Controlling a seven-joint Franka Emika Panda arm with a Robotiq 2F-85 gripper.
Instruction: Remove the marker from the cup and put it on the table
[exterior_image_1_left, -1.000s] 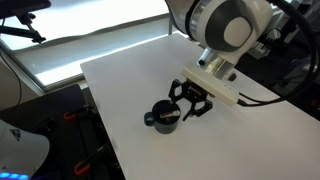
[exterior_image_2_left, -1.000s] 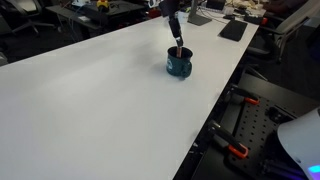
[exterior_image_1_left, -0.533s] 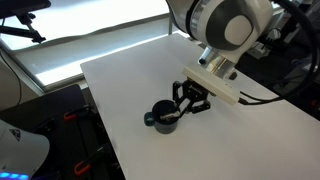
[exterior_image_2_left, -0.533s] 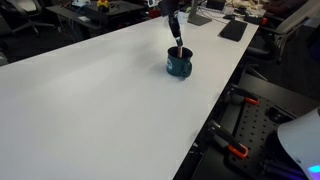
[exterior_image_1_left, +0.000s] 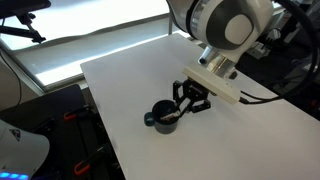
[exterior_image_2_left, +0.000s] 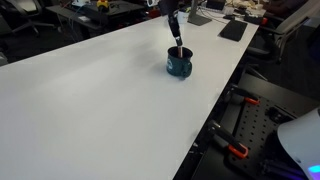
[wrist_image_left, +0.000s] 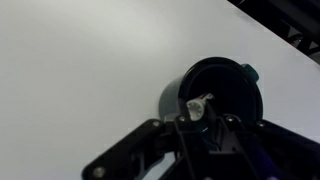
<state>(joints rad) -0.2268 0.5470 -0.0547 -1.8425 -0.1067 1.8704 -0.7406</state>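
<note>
- The dark teal cup (wrist_image_left: 232, 82) stands upright on the white table (exterior_image_2_left: 100, 95), handle to one side.
- Inside it is the marker (wrist_image_left: 200, 104), its pale end pointing up in the wrist view.
- The tool (exterior_image_1_left: 181, 111) reaches down into the cup's mouth, its fingers drawn in against the marker.

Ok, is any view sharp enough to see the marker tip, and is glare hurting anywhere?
Wrist view: the marker tip reads pale against the dark cup, but the gripper near the lens is a dark blur. In an exterior view, the bright surface beyond the table is blown out; the cup is glare-free.
</note>
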